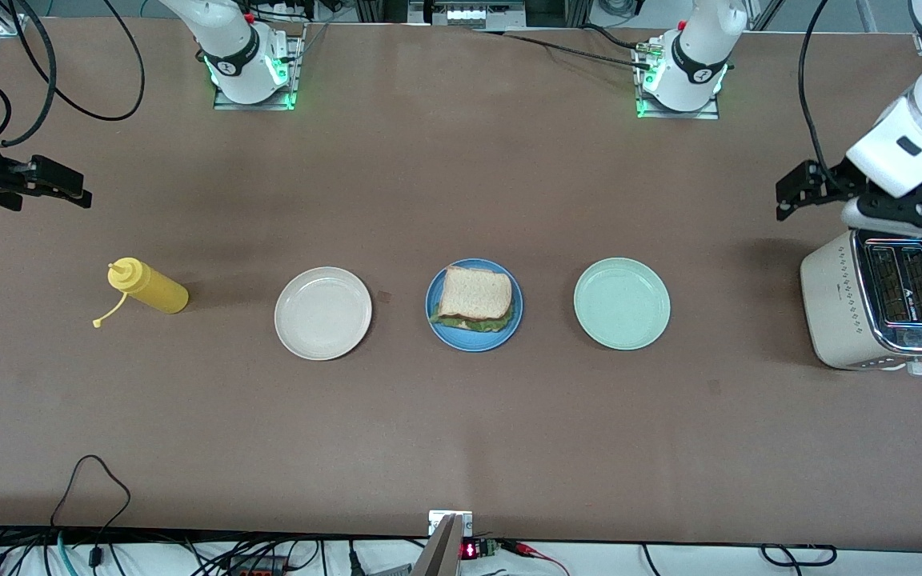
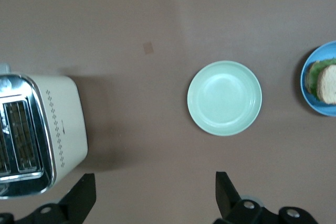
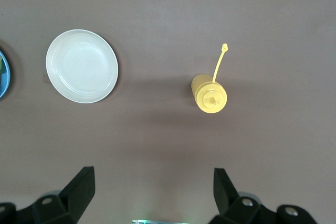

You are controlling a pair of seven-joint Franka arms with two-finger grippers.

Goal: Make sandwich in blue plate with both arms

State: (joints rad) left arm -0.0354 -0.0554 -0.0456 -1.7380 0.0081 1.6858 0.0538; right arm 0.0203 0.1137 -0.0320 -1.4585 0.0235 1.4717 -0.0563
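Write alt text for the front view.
A finished sandwich sits on the blue plate, between empty beige and mint plates. Both hands are raised and open: left hand beside the toaster, right hand above the mustard bottle.

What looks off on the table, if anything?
Little stands out. The sandwich sits on the blue plate, lettuce poking out on the edge nearer the camera. The mustard bottle has its cap off, dangling by the tether. Left tool and right tool hover open, empty.
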